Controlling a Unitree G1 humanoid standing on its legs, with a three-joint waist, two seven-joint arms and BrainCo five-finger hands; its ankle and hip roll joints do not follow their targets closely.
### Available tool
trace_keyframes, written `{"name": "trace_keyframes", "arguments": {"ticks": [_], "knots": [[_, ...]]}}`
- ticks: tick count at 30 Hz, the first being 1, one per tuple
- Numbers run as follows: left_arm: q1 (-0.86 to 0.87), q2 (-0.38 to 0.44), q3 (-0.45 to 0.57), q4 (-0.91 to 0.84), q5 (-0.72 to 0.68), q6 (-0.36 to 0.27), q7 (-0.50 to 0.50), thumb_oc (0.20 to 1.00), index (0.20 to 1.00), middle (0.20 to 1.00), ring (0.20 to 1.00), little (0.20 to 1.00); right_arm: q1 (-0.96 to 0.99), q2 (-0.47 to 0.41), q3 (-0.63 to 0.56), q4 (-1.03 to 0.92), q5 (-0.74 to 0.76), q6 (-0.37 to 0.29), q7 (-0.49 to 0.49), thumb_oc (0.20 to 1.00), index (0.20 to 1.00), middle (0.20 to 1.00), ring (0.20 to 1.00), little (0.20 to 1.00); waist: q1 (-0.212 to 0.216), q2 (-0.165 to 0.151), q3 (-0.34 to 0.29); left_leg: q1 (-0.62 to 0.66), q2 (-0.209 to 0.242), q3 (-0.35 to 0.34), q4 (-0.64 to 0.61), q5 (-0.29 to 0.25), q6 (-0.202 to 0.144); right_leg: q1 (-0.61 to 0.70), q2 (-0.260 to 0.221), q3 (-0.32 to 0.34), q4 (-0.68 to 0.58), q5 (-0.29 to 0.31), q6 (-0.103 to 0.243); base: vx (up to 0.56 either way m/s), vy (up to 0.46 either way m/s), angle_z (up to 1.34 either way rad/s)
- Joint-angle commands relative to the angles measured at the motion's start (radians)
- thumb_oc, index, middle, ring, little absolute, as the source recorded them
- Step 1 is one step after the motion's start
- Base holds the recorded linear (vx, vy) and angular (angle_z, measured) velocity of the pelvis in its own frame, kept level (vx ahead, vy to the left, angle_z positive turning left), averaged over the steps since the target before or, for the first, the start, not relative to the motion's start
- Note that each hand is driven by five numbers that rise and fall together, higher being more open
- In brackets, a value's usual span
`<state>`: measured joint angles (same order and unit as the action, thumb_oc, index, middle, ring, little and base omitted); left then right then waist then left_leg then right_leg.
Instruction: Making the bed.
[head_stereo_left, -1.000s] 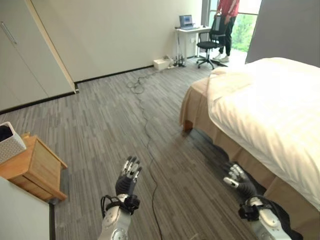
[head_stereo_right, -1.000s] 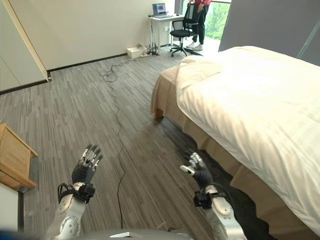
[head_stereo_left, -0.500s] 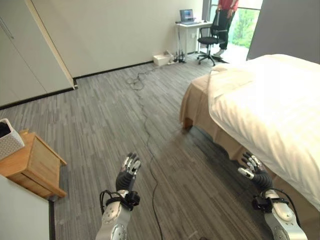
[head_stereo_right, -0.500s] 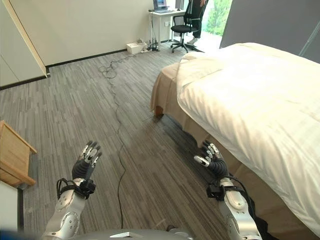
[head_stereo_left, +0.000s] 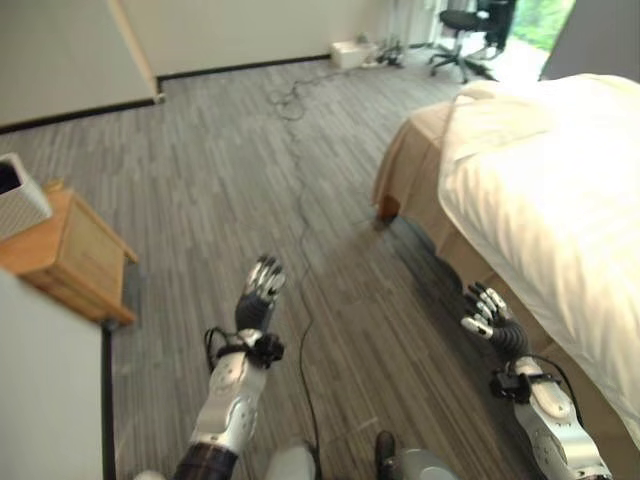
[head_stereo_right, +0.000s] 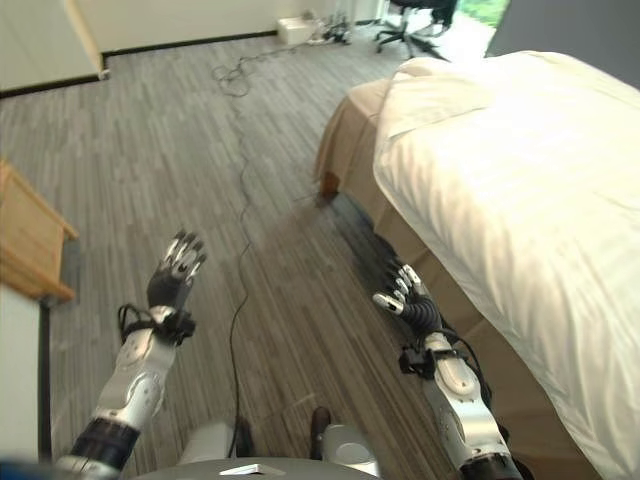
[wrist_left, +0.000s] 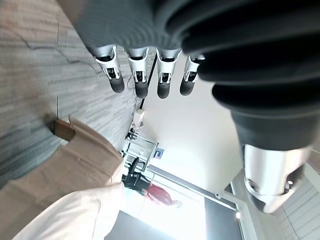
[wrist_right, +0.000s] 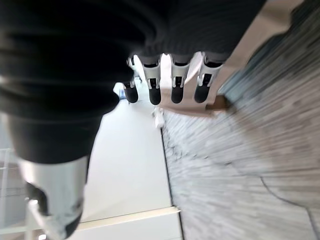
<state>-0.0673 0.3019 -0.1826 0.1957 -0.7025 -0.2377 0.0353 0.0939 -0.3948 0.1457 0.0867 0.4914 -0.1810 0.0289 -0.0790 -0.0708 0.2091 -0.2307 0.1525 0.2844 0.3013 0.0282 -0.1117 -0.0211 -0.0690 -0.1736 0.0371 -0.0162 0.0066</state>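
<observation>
The bed (head_stereo_right: 500, 180) stands to the robot's right, its white duvet (head_stereo_left: 560, 190) spread over the top and hanging down the near side, with a tan skirt (head_stereo_left: 415, 165) showing below it around the near corner and along the edge. Both arms are raised over the grey striped floor (head_stereo_left: 220, 190), and neither touches the bedding. The left hand (head_stereo_left: 258, 292) is held up well away from the bed, its fingers (wrist_left: 137, 75) straight and spread, holding nothing. The right hand (head_stereo_right: 405, 295) is near the side of the bed, just short of the tan skirt, its fingers (wrist_right: 175, 82) likewise straight and slightly apart, with nothing in them. Between the two hands a thin black cord (head_stereo_left: 300, 200) trails along the floor towards the far wall. On the robot's left a low wooden nightstand (head_stereo_left: 65, 255) carries a white perforated basket (head_stereo_left: 20, 195). At the far end of the room a black office chair (head_stereo_left: 460, 25) stands by a bright window.
</observation>
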Motion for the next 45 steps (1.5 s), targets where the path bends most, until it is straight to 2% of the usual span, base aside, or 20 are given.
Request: {"name": "trace_keyframes", "arguments": {"ticks": [1,3,6,7,10,11,13,14,15,18,19,22,24,29,30,32,33,36,39,45], "knots": [[-0.015,0.037,0.003,-0.024,0.050,-0.058,-0.023,1.000,1.000,1.000,1.000,1.000,0.003,-0.053,0.025,-0.074,0.011,-0.039,0.034,1.000,1.000,1.000,1.000,1.000,0.020,0.048,-0.046,0.007,-0.032,-0.032,-0.158,0.108,0.022,0.154,-0.033,0.010,-0.054,-0.032,0.082,0.29,0.109,-0.09],[-0.011,0.056,0.000,-0.030,0.081,-0.059,-0.035,1.000,1.000,1.000,1.000,1.000,-0.005,-0.060,0.042,-0.062,-0.017,-0.032,0.041,1.000,1.000,1.000,1.000,1.000,0.030,0.053,-0.053,-0.022,-0.039,-0.051,-0.158,0.121,0.020,0.163,-0.036,0.017,-0.062,-0.039,0.085,0.20,0.084,-0.25],[0.014,0.065,0.011,-0.042,0.074,-0.054,-0.061,1.000,1.000,1.000,1.000,1.000,-0.010,-0.041,0.060,-0.064,-0.007,-0.025,0.064,1.000,1.000,1.000,1.000,1.000,0.022,0.049,-0.072,0.013,-0.047,-0.051,-0.150,0.074,0.047,0.178,-0.046,0.046,-0.055,-0.056,0.091,0.33,0.140,-0.12],[0.024,0.057,0.013,-0.029,0.061,-0.052,-0.044,1.000,1.000,1.000,1.000,1.000,-0.024,-0.017,0.075,-0.077,0.015,-0.023,0.067,1.000,1.000,1.000,1.000,1.000,0.035,0.039,-0.089,0.050,-0.071,-0.051,-0.164,0.034,0.080,0.183,-0.087,0.059,-0.007,-0.055,0.120,0.47,0.219,-0.16],[0.029,0.049,0.020,-0.029,0.041,-0.052,-0.025,1.000,1.000,1.000,1.000,1.000,-0.048,0.011,0.109,-0.068,0.030,-0.021,0.069,1.000,1.000,1.000,1.000,1.000,0.049,0.031,-0.083,0.085,-0.094,-0.038,-0.181,0.007,0.119,0.111,-0.122,0.071,0.188,0.008,0.135,0.24,0.167,-0.21],[0.032,0.036,0.027,-0.028,-0.004,-0.054,-0.014,1.000,1.000,1.000,1.000,1.000,-0.073,0.018,0.141,-0.061,0.017,-0.016,0.062,1.000,1.000,1.000,1.000,1.000,0.061,0.031,-0.065,0.105,-0.101,-0.023,-0.187,-0.008,0.143,0.045,-0.152,0.052,0.321,0.087,0.136,0.19,0.233,-0.11],[0.048,0.029,0.009,-0.042,0.006,-0.032,-0.017,1.000,1.000,1.000,1.000,1.000,-0.074,0.014,0.173,-0.080,-0.008,-0.007,0.073,1.000,1.000,1.000,1.000,1.000,0.029,0.060,-0.017,0.218,-0.104,-0.038,-0.243,-0.030,0.177,-0.117,-0.101,0.098,0.629,0.123,0.145,0.29,0.231,-0.24],[0.048,0.029,0.009,-0.042,0.006,-0.032,-0.016,1.000,1.000,1.000,1.000,1.000,-0.074,0.013,0.173,-0.080,-0.008,-0.007,0.073,1.000,1.000,1.000,1.000,1.000,0.031,0.062,-0.019,0.216,-0.102,-0.036,-0.244,-0.028,0.176,-0.120,-0.098,0.099,0.628,0.125,0.144,0.23,0.066,-0.16],[0.043,0.037,-0.005,-0.035,0.042,-0.029,-0.022,1.000,1.000,1.000,1.000,1.000,-0.070,0.007,0.172,-0.087,-0.007,-0.007,0.079,1.000,1.000,1.000,1.000,1.000,0.007,0.073,-0.008,0.243,-0.102,-0.064,-0.263,-0.028,0.175,-0.183,-0.037,0.132,0.664,0.090,0.140,0.34,0.047,0.56],[0.019,0.050,-0.031,-0.034,0.081,-0.028,-0.041,1.000,1.000,1.000,1.000,1.000,-0.052,-0.005,0.173,-0.100,0.011,-0.002,0.095,1.000,1.000,1.000,1.000,1.000,-0.038,0.075,-0.002,0.311,-0.131,-0.099,-0.304,-0.040,0.159,-0.249,-0.036,0.113,0.518,0.074,0.131,0.40,-0.028,0.84],[0.018,0.055,-0.037,-0.035,0.098,-0.029,-0.053,1.000,1.000,1.000,1.000,1.000,-0.037,-0.020,0.157,-0.100,-0.007,-0.002,0.100,1.000,1.000,1.000,1.000,1.000,-0.055,0.071,-0.014,0.349,-0.148,-0.125,-0.330,-0.060,0.141,-0.244,-0.064,0.115,0.316,0.086,0.135,0.44,-0.136,0.86],[0.019,0.057,-0.048,-0.030,0.107,-0.032,-0.061,1.000,1.000,1.000,1.000,1.000,-0.024,-0.013,0.138,-0.081,-0.018,-0.003,0.093,1.000,1.000,1.000,1.000,1.000,-0.067,0.056,-0.028,0.412,-0.159,-0.146,-0.371,-0.087,0.112,-0.229,-0.080,0.109,0.014,0.166,0.166,0.44,-0.148,0.68],[0.024,0.064,-0.055,-0.033,0.121,-0.029,-0.067,1.000,1.000,1.000,1.000,1.000,-0.017,-0.010,0.128,-0.087,-0.029,-0.004,0.085,1.000,1.000,1.000,1.000,1.000,-0.063,0.057,-0.040,0.454,-0.145,-0.148,-0.384,-0.100,0.095,-0.238,-0.101,0.056,-0.034,0.217,0.189,0.41,-0.176,0.08],[0.035,0.049,-0.059,-0.037,0.069,-0.023,-0.091,1.000,1.000,1.000,1.000,1.000,-0.001,-0.016,0.116,-0.095,-0.011,-0.003,0.094,1.000,1.000,1.000,1.000,1.000,-0.060,0.051,-0.067,0.487,-0.115,-0.156,-0.355,-0.117,0.077,-0.197,-0.088,0.047,0.017,0.195,0.165,0.34,-0.176,0.20],[0.032,0.050,-0.064,-0.030,0.057,-0.010,-0.101,1.000,1.000,1.000,1.000,1.000,-0.006,-0.036,0.110,-0.102,-0.021,-0.004,0.093,1.000,1.000,1.000,1.000,1.000,-0.075,0.076,-0.087,0.462,-0.026,-0.161,-0.186,-0.050,0.029,-0.162,-0.039,0.023,0.053,0.136,0.117,0.52,-0.346,0.16],[0.031,0.055,-0.066,-0.030,0.063,-0.008,-0.104,1.000,1.000,1.000,1.000,1.000,-0.008,-0.046,0.111,-0.106,-0.024,-0.006,0.092,1.000,1.000,1.000,1.000,1.000,-0.077,0.075,-0.088,0.425,-0.004,-0.161,-0.065,0.002,0.019,-0.136,-0.027,0.013,0.046,0.122,0.096,0.43,-0.359,0.06],[0.022,0.073,-0.064,-0.037,0.091,-0.003,-0.097,1.000,1.000,1.000,1.000,1.000,-0.021,-0.064,0.110,-0.113,-0.018,-0.014,0.084,1.000,1.000,1.000,1.000,1.000,-0.070,0.053,-0.073,0.319,0.043,-0.146,0.250,0.121,-0.005,-0.057,-0.009,-0.004,0.012,0.099,0.040,0.38,-0.376,-0.16],[0.020,0.061,-0.056,-0.057,0.042,-0.003,-0.103,1.000,1.000,1.000,1.000,1.000,-0.027,-0.077,0.104,-0.123,-0.020,-0.016,0.066,1.000,1.000,1.000,1.000,1.000,-0.025,0.027,-0.045,0.188,0.003,-0.151,0.350,0.087,0.029,0.042,-0.001,0.035,-0.037,0.062,0.022,0.39,-0.220,-0.45],[0.009,0.036,-0.051,-0.055,-0.006,-0.011,-0.101,1.000,1.000,1.000,1.000,1.000,-0.038,-0.080,0.104,-0.128,-0.027,-0.019,0.058,1.000,1.000,1.000,1.000,1.000,-0.005,0.021,-0.035,0.103,-0.028,-0.141,0.291,0.055,0.038,0.086,-0.004,0.070,-0.046,0.050,0.028,0.37,-0.042,-0.76],[0.007,-0.001,-0.028,-0.070,-0.051,-0.054,-0.094,1.000,1.000,1.000,1.000,1.000,-0.026,-0.071,0.140,-0.115,-0.069,-0.021,0.089,1.000,1.000,1.000,1.000,1.000,0.035,0.052,-0.048,0.071,-0.106,-0.215,-0.184,0.104,0.047,0.181,0.040,0.173,-0.023,-0.047,0.046,0.41,0.054,-0.71]]}}
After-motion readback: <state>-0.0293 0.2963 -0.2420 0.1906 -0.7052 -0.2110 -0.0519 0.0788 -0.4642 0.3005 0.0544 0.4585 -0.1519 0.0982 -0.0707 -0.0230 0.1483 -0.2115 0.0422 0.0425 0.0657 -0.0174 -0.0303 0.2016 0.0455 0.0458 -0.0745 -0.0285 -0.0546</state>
